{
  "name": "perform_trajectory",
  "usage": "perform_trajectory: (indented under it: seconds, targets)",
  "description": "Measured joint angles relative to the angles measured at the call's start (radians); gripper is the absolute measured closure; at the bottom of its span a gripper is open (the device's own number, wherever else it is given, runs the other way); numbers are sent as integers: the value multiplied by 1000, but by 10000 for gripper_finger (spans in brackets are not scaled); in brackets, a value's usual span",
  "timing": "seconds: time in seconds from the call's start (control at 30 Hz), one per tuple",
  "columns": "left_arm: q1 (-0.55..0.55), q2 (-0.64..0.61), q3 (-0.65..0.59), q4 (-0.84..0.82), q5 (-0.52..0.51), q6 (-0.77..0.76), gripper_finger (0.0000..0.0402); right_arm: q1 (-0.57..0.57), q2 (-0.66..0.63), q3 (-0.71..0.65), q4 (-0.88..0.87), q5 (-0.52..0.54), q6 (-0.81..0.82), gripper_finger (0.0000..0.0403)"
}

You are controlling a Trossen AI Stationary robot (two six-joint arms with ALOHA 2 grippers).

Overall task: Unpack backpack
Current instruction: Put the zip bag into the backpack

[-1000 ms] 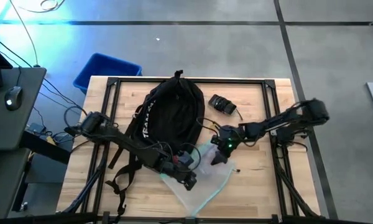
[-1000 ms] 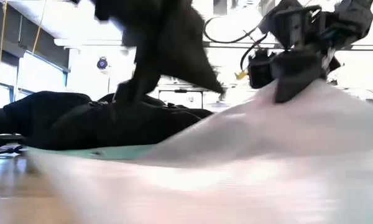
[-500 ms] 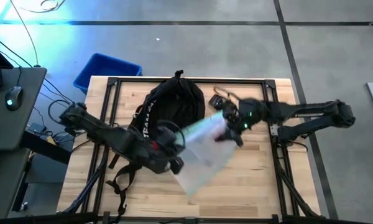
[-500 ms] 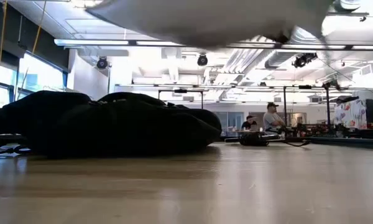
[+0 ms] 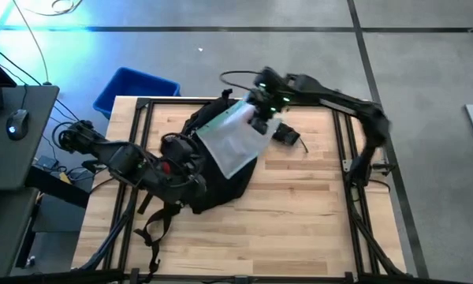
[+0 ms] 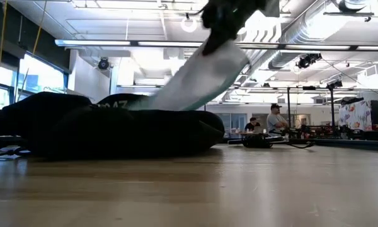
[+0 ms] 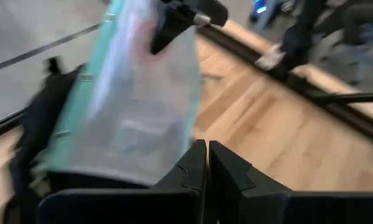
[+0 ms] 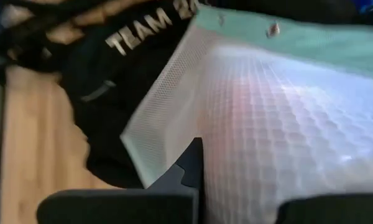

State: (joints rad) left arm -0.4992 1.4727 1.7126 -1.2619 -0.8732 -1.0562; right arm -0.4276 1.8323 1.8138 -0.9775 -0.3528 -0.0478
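The right gripper (image 5: 260, 120) pinches a clear pouch (image 5: 235, 142) over the backpack (image 5: 213, 170), near the table's (image 5: 315, 221) far edge. The left gripper (image 7: 206, 163) is pressed together, holding nothing, by the backpack's left side.

Left arm: reaches in high from the table's left edge, bent at the elbow.
Left gripper (image 5: 191, 162): fingers (image 7: 196, 165) pressed together, empty.
Right arm: stretched across the far edge.
Right gripper (image 5: 258, 120): raised, clamped.
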Motion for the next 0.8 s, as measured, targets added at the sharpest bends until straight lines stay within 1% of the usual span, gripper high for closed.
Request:
perform_trajectory:
  seconds: [0.1,0.23,0.3,0.33,0.37,0.43,0.47,0.6,0.8]
  targets:
    - [-4,3,0,-148,36,-108,402,2,147,184,-123,-15,-90,403]
    - [-7,4,-1,-293,75,-211,402,9,313,398,-238,-110,-135,403]
    - [-7,2,0,-307,79,-212,402,13,371,489,-254,-137,-130,403]
    - [-7,0,0,-303,77,-182,402,15,392,531,-249,-155,-119,403]
    - [-7,-1,-1,-298,75,-156,402,15,405,546,-226,-184,-108,403]
    - [-7,-14,-1,-297,72,-134,402,13,398,508,-121,-272,-51,403]
    - [-7,-19,-1,-296,71,-121,402,11,398,494,-96,-300,-32,403]
    - [-4,-28,-1,-288,71,-96,402,13,424,481,-66,-306,-41,403]
    - [26,-32,-9,-278,93,-159,401,38,485,480,-35,-381,-168,403]
